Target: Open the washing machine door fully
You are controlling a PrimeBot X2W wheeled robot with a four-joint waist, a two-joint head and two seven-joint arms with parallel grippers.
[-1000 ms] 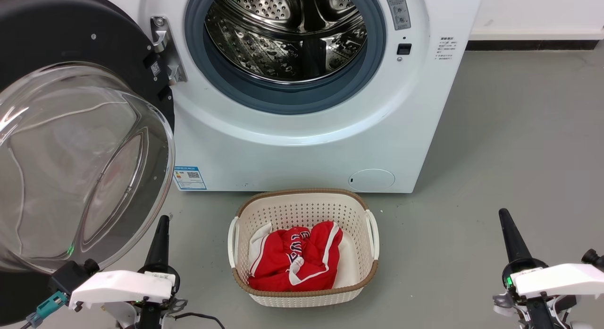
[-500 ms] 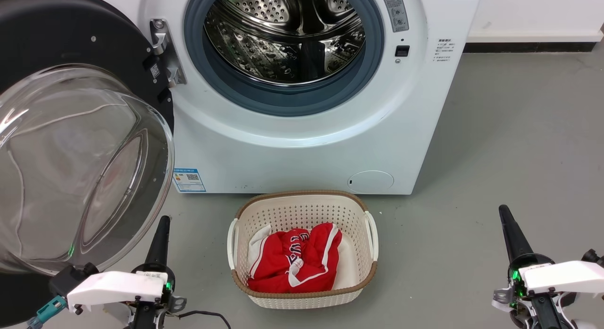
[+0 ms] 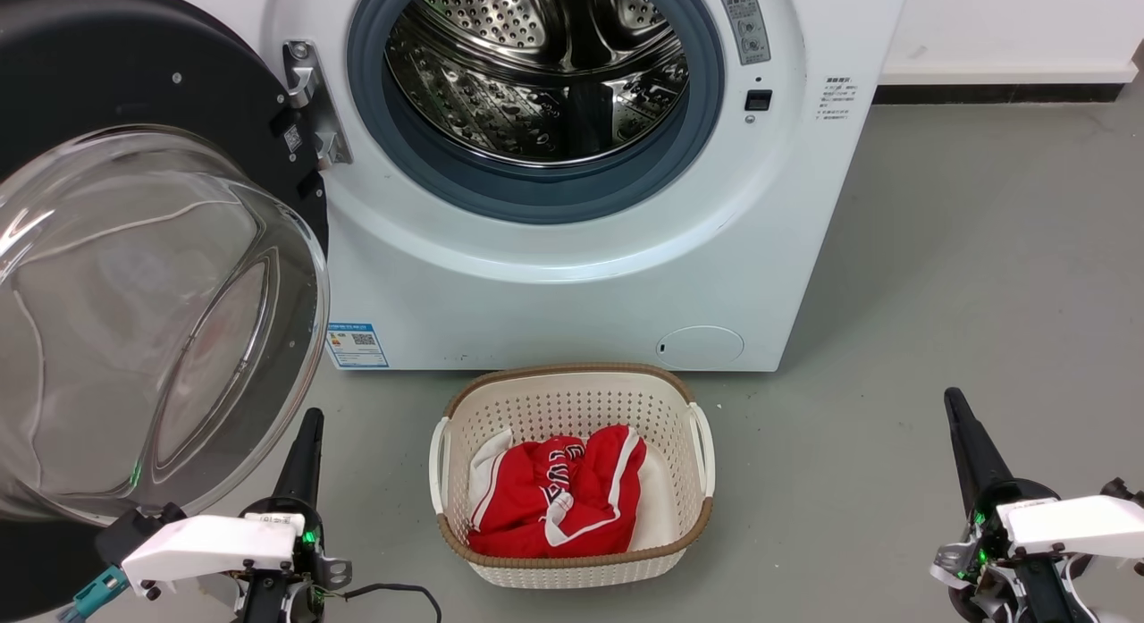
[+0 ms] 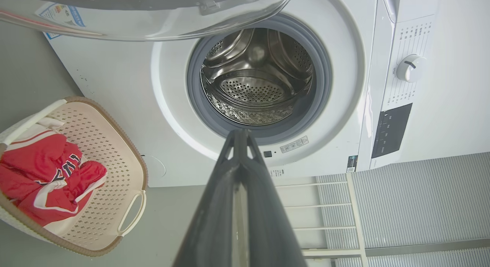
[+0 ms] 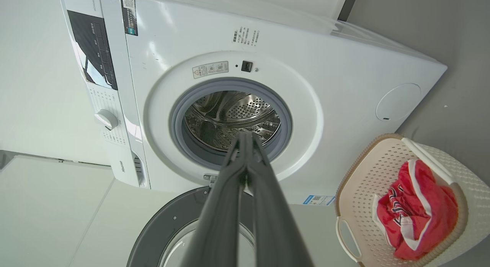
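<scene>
The very large round glossy black washing machine door, with its clear bulging glass bowl, stands swung out on its metal hinge at the left of the big white front-loading washing machine. This leaves the perforated steel drum uncovered. The door's outer edge runs off the head view, so how wide it stands is hard to judge.

The left gripper hovers near the bowl's lower rim, fingers pressed together, holding nothing. The right gripper, likewise closed and empty, hangs over the grey floor. Between them sits a cream perforated basket with a red garment.
</scene>
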